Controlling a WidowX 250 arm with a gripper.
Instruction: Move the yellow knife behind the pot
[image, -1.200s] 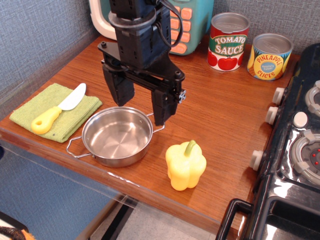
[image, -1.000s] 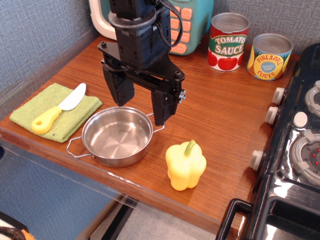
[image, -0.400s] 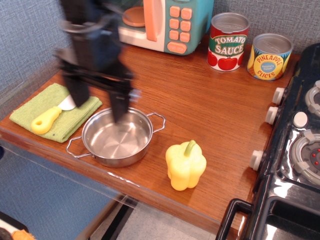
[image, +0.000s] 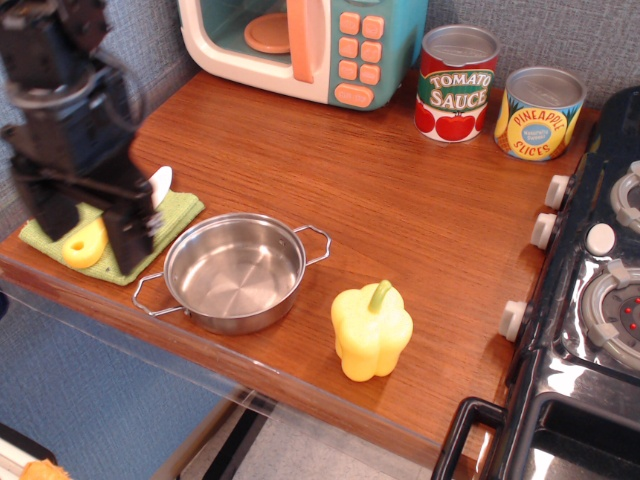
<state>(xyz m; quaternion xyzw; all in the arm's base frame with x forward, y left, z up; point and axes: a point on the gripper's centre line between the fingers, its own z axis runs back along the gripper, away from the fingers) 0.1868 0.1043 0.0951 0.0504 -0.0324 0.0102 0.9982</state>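
- Knife (image: 88, 243): one toy knife with a rounded yellow handle and a short white blade; only the end of the handle and the blade tip near the cloth's upper edge show, the middle being hidden by the hand. It lies at the left of the frame on a green cloth (image: 175, 212), left of the pot.
- Pot (image: 234, 272): one shallow, shiny steel pan with two thin wire loop handles, lower left of centre, just beside the cloth's right edge and near the front edge of the surface (image: 400, 210). Its interior holds nothing.
- Hand (image: 88, 228): one dark robot hand, blurred, at the far left of the frame directly over the knife and cloth. Its two fingers point down and stand apart, one on each side of the yellow handle; whether they touch the knife cannot be told.
- Other items, counted: one yellow pepper (image: 371, 329) at lower centre, right of the pot; two tins at upper right, a tomato sauce tin (image: 456, 84) and a pineapple tin (image: 538, 113), side by side; one toy microwave (image: 305, 44) at top centre; one stove (image: 600, 290) along the right edge.
- Open room: the wooden surface behind the pot, between the pot and the microwave, is bare wood, as is the stretch toward the stove. The cloth reaches nearly to the front left corner of the surface.
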